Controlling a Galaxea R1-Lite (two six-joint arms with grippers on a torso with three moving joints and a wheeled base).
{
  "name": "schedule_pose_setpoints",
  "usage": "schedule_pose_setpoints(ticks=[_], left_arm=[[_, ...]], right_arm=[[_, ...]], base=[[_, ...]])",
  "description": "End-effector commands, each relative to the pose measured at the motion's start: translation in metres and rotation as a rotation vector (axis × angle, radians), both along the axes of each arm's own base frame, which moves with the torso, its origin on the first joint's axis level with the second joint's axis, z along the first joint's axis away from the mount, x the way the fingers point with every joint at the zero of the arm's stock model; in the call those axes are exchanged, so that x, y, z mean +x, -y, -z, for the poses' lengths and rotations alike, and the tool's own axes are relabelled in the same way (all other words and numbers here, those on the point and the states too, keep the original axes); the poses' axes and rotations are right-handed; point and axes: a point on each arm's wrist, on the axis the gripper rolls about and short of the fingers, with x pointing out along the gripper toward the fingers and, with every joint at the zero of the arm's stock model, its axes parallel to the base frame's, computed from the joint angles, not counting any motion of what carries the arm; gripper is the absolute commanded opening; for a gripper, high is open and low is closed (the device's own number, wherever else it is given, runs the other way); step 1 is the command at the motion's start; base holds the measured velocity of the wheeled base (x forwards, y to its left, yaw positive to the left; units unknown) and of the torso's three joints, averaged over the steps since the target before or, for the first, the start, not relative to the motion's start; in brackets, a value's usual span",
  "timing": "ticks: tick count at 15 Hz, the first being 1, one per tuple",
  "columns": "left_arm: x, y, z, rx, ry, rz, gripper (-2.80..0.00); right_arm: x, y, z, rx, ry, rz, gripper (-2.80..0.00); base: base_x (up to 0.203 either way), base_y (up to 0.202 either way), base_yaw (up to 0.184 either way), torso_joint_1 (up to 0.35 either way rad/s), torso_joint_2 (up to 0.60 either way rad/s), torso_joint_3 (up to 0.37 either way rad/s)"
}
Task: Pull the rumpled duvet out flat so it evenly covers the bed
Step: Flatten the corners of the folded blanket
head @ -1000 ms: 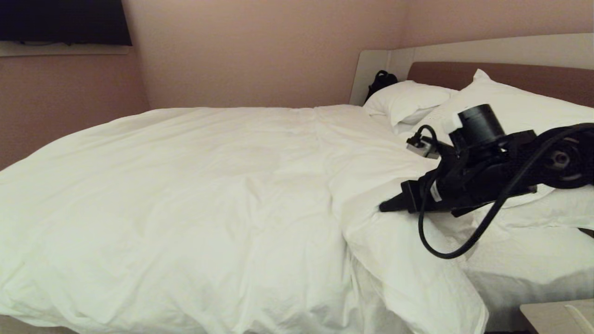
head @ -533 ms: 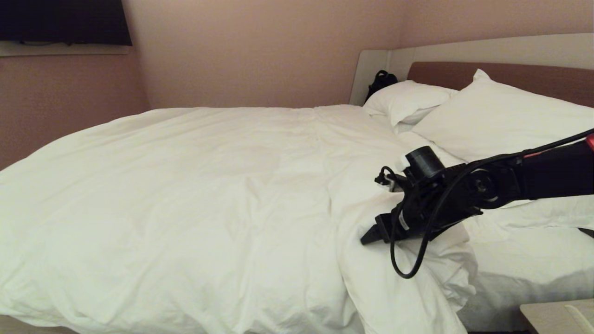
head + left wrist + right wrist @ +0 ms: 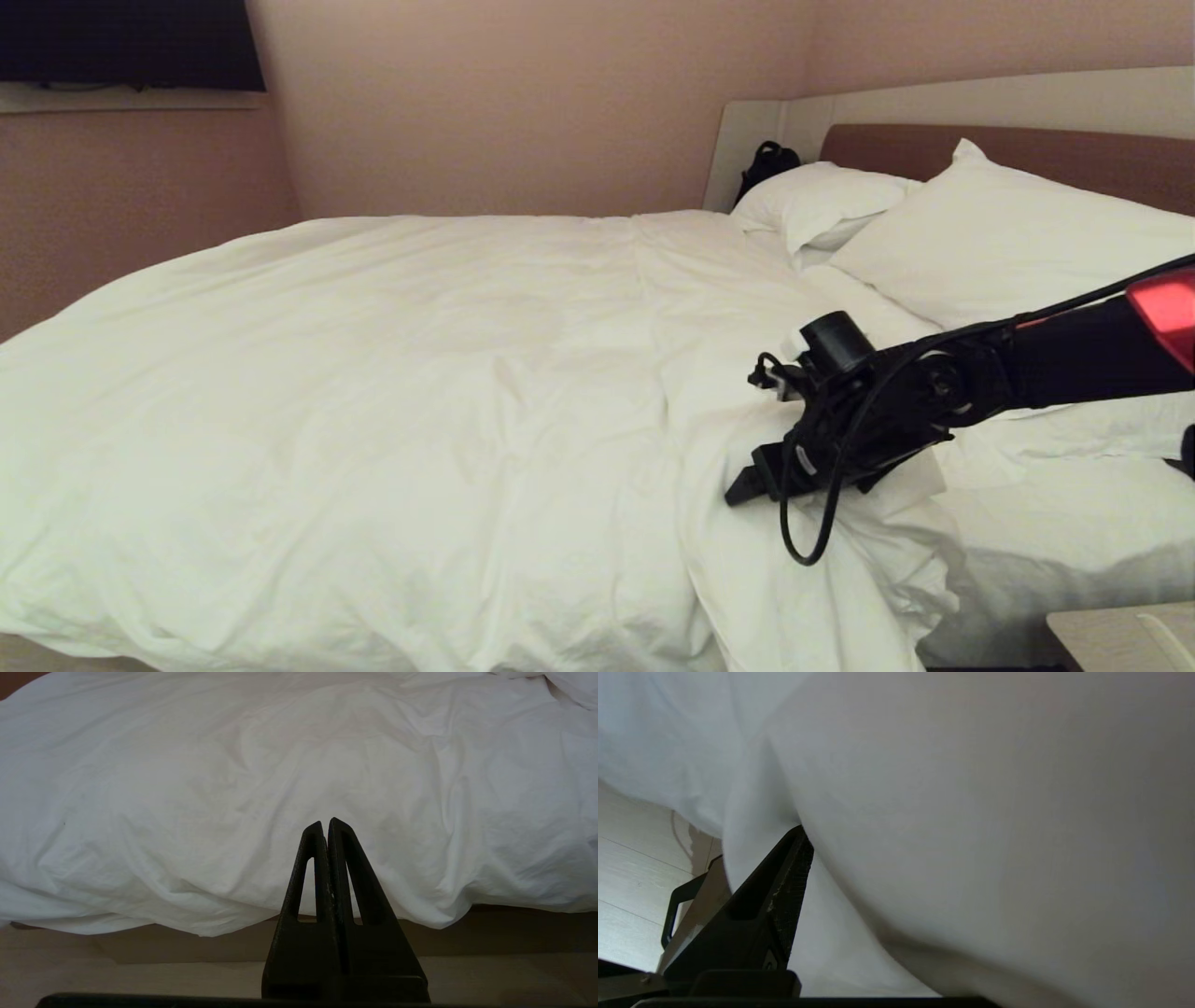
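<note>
1. Here, nearest the robot, the left gripper hangs parked by the bed's side, its fingers pressed together on nothing; the duvet drapes over the mattress edge just ahead of it.
2. The right gripper lies low on the rumpled near corner of the duvet toward the pillow end. Its wrist view shows one finger with white cloth bulging right against it; the other finger is hidden, but the jaws stand wide open and do not pinch the cloth.
3. Beyond and to the left of that gripper, the duvet spreads broad and fairly smooth over most of the bed.
4. To its right, bare sheet shows below the pillows; that corner looks bunched, so some pulling likely remains.
</note>
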Motion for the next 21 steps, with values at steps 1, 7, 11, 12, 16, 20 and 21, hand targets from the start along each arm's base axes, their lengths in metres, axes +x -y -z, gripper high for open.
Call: schedule_pose_setpoints(ticks=[1,7,11,12,16,20,21], left_arm=[[0.000,0.000,0.000,0.001,0.000,0.000,-2.80],[0.000,0.000,0.000,0.001,0.002,0.000,-2.80],[0.000,0.000,0.000,0.001,0.000,0.000,-2.80],[0.000,0.000,0.000,0.000,0.000,0.000,-2.80],[0.000,0.000,0.000,0.001,-0.001,0.000,-2.80],[0.000,0.000,0.000,0.001,0.000,0.000,-2.80],[0.000,0.000,0.000,0.000,0.001,0.000,-2.80]], right_arm=[[-0.015,0.006,-0.025,0.010,0.020,0.001,0.00],[-0.091,0.034,-0.106,0.045,0.099,-0.012,0.00],[-0.129,0.066,-0.144,0.081,0.210,0.037,0.00],[-0.129,0.077,-0.144,0.085,0.213,0.074,0.00],[-0.121,0.126,-0.116,0.146,0.160,0.130,-2.80],[-0.101,0.204,-0.041,0.305,0.211,0.017,-2.80],[-0.092,0.220,-0.022,0.337,0.235,-0.021,-2.80]], base=[[0.000,0.000,0.000,0.000,0.00,0.000],[0.000,0.000,0.000,0.000,0.00,0.000],[0.000,0.000,0.000,0.000,0.00,0.000],[0.000,0.000,0.000,0.000,0.00,0.000],[0.000,0.000,0.000,0.000,0.00,0.000],[0.000,0.000,0.000,0.000,0.00,0.000],[0.000,0.000,0.000,0.000,0.00,0.000]])
